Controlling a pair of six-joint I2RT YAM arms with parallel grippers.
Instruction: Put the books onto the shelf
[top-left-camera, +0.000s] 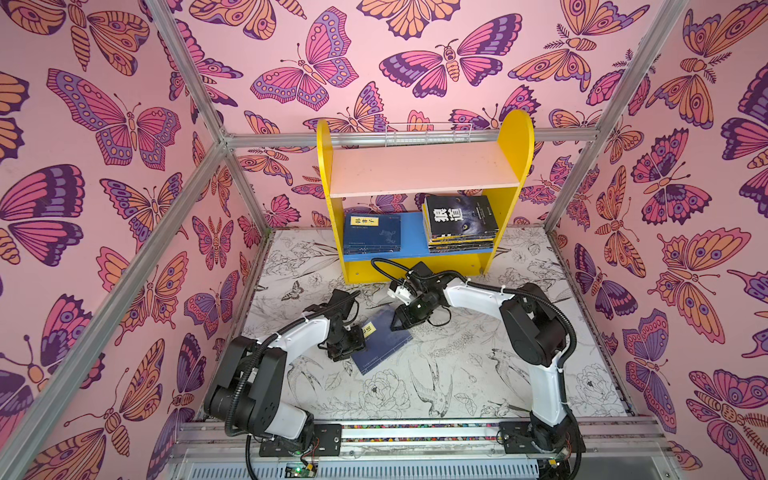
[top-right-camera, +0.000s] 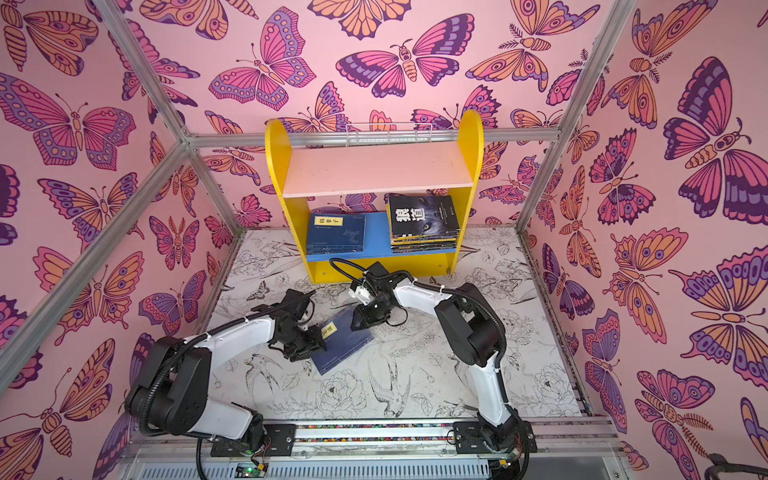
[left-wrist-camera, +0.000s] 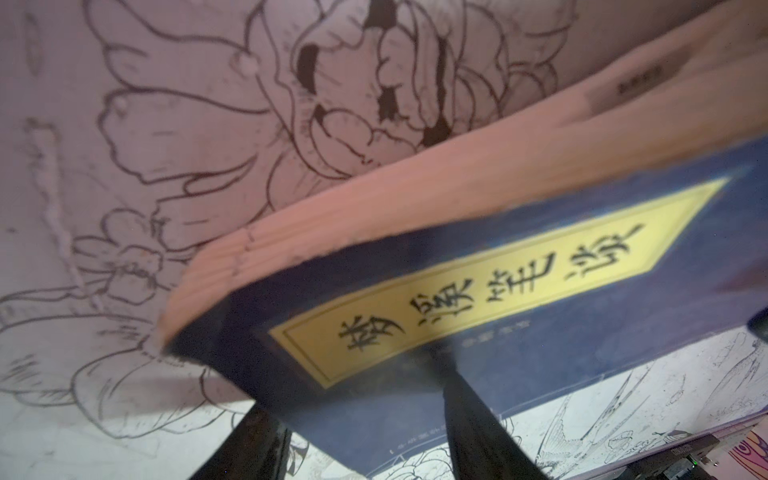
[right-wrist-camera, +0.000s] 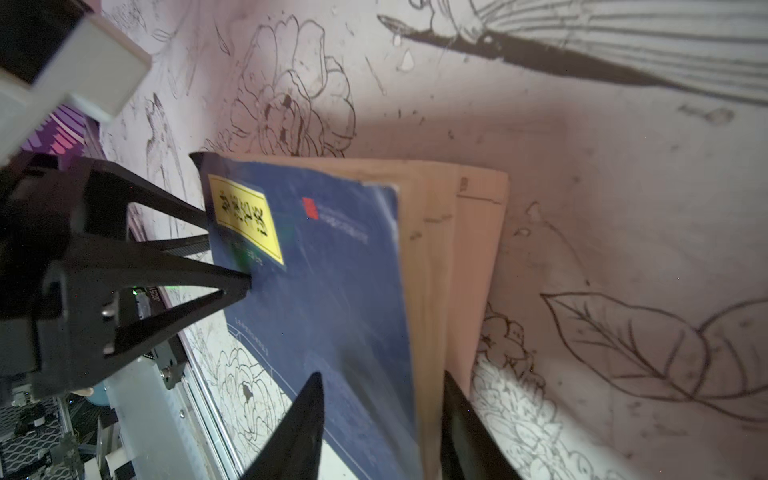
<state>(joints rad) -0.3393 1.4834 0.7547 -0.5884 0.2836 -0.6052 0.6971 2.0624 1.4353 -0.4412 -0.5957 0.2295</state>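
book (top-left-camera: 386, 345) | axis near-left to far-right | label (top-left-camera: 368, 330) by left fingers (right-wrist-camera: 237, 286)

Both top views looked down steeply from high above my bases at the table's (top-left-camera: 457, 386) near edge, facing the shelf (top-left-camera: 424, 174) at its far edge. Set side by side, they shared nearly the whole scene, both my arms included. My left wrist camera sat very close behind my left gripper (left-wrist-camera: 357, 390), looking along its fingers onto the navy book (left-wrist-camera: 540, 332). My right wrist camera, equally near, looked past my right gripper (right-wrist-camera: 382, 374) at that same book from its opposite side, catching my left gripper (right-wrist-camera: 228, 249) too.
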